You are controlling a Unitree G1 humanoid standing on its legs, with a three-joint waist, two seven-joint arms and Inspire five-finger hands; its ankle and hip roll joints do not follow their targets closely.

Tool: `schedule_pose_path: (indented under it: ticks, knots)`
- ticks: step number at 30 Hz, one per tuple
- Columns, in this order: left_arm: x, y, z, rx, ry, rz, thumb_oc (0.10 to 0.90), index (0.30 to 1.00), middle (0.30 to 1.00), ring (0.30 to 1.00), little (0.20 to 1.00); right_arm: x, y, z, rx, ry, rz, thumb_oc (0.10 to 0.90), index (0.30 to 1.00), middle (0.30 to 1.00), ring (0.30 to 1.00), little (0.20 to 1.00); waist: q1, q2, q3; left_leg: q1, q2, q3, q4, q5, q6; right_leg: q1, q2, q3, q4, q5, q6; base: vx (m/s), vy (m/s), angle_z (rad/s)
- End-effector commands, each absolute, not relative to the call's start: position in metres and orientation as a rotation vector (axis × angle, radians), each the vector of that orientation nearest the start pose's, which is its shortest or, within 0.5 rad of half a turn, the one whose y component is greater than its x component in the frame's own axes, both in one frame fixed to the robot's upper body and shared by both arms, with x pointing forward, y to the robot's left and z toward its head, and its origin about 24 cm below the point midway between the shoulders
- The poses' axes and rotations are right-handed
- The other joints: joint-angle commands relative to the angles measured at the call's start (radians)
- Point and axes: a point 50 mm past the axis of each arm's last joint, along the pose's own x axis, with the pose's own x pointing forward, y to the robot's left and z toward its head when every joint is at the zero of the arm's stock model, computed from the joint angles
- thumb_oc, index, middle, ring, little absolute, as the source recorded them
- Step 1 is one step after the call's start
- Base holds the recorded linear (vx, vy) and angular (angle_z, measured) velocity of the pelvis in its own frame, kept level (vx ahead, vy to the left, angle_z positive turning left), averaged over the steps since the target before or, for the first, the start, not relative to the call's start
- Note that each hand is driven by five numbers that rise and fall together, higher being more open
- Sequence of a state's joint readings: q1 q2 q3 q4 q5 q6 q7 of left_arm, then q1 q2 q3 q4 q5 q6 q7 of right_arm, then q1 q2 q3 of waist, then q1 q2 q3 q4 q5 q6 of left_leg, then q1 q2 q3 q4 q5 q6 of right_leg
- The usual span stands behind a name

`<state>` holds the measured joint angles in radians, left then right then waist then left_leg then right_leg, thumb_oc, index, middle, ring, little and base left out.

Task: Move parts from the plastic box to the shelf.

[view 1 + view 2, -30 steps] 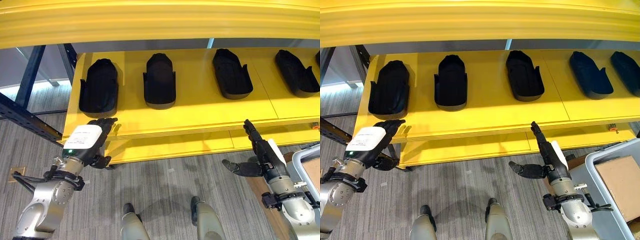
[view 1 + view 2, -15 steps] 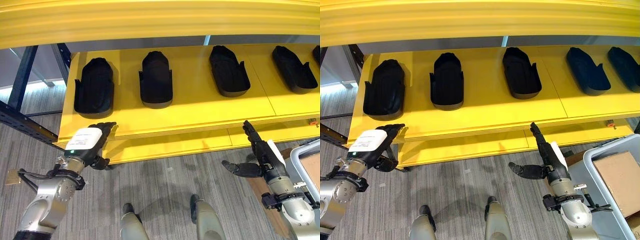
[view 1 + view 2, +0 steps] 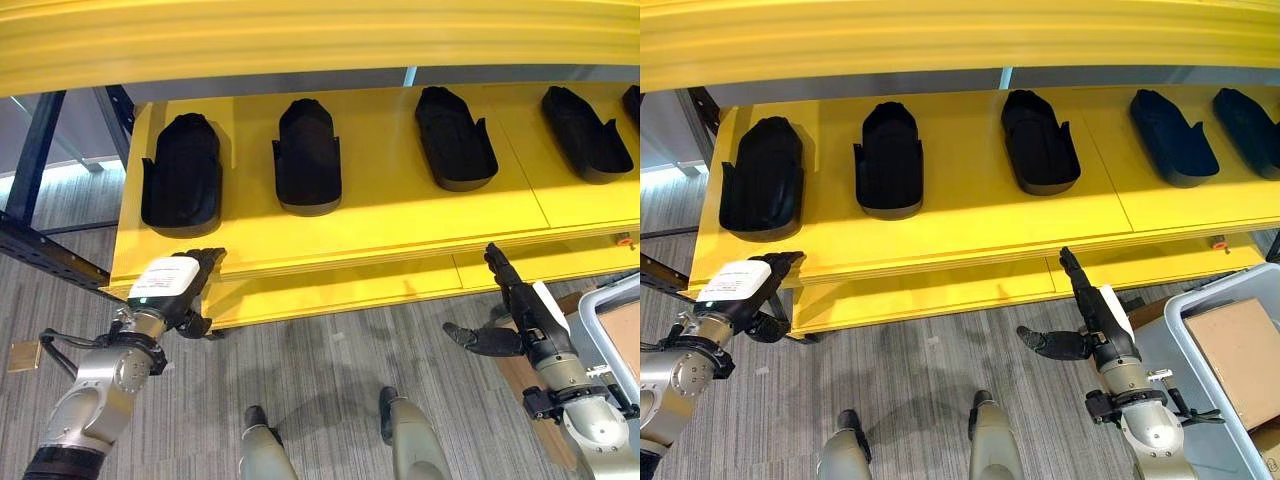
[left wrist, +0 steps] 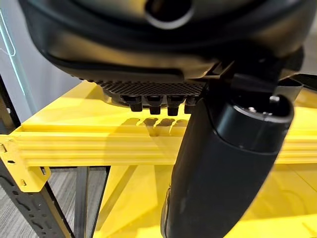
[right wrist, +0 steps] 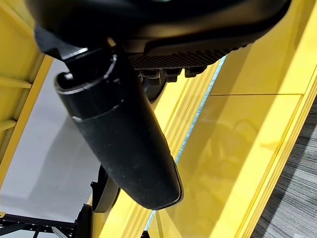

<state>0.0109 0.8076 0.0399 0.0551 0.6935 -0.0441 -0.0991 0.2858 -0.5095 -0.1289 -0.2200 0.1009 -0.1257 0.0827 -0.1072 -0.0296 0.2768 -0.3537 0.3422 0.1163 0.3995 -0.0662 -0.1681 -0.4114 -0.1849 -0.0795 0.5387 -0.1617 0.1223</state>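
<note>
Both hands raised and holding nothing.

The left hand (image 3: pixel 178 290) sits at the lower left of the frame, its arm rising from the bottom corner, fingers straight and pointing forward. The right hand (image 3: pixel 520 310) sits at the lower right, fingers straight and pointing up, thumb spread wide toward the frame's middle.

A yellow shelf (image 3: pixel 970 215) holds a row of five black moulded parts, well apart from one another. Each part (image 3: pixel 762 188) is long and shoe-shaped, with a rounded far end and raised side flaps, lying flat with its length running front to back. At the lower right stands a grey plastic box (image 3: pixel 1180 345); inside it lies what may be brown cardboard (image 3: pixel 1240 360).
</note>
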Motion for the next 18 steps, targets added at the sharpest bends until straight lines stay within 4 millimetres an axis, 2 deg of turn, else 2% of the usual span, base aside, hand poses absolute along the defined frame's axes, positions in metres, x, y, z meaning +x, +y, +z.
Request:
schedule_pose_path:
  ticks: [1, 8, 18]
  knots:
    - [0.271, 0.303, 0.147, 1.609, -0.050, 0.059, 0.900, 1.000, 1.000, 1.000, 1.000, 0.200, -0.247, 0.112, -0.417, -0.270, 0.030, 0.900, 1.000, 1.000, 1.000, 1.000, -0.026, -0.007, -0.038, -0.009, 0.024, 0.007, 0.028, 0.004, 0.039, 0.070, -0.020, 0.030, -0.037, 0.047, 0.000, 0.00, 0.000, 0.00]
    - [0.273, 0.310, 0.145, 1.613, -0.007, 0.081, 0.900, 1.000, 1.000, 1.000, 1.000, 0.200, -0.248, 0.112, -0.418, -0.264, 0.031, 0.900, 1.000, 1.000, 1.000, 1.000, -0.027, -0.008, -0.043, -0.014, 0.026, 0.008, 0.033, 0.003, 0.038, 0.064, -0.020, 0.032, -0.034, 0.048, 0.001, 0.00, 0.000, 0.00]
    - [0.280, 0.323, 0.155, 1.639, 0.023, 0.143, 0.900, 1.000, 1.000, 1.000, 1.000, 0.199, -0.249, 0.109, -0.417, -0.250, 0.033, 0.900, 1.000, 1.000, 1.000, 1.000, -0.032, -0.006, -0.050, -0.025, 0.030, 0.006, 0.043, 0.002, 0.037, 0.058, -0.015, 0.033, -0.028, 0.046, 0.000, 0.00, 0.000, 0.00]
